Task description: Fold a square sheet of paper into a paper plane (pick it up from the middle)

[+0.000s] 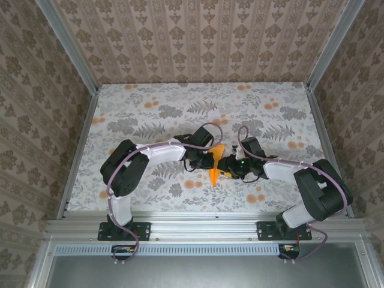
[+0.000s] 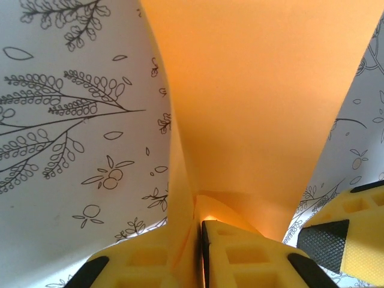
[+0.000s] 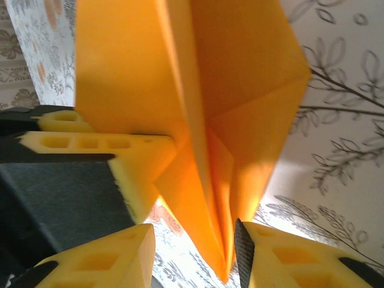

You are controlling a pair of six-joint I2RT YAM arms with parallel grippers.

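The square sheet of paper is folded into a narrow, pointed orange paper plane, held upright above the table's middle between both arms. My left gripper is shut on its lower fold. In the left wrist view the yellow jaws pinch the paper, which fans out above them. My right gripper stands open around the plane's pointed end. In the right wrist view the creased paper lies against the right pad, and a gap separates it from the other finger.
The floral tablecloth covers the table, with patterned walls on three sides. One finger of the left gripper presses the paper in the right wrist view. Part of the right gripper shows at the left wrist view's edge.
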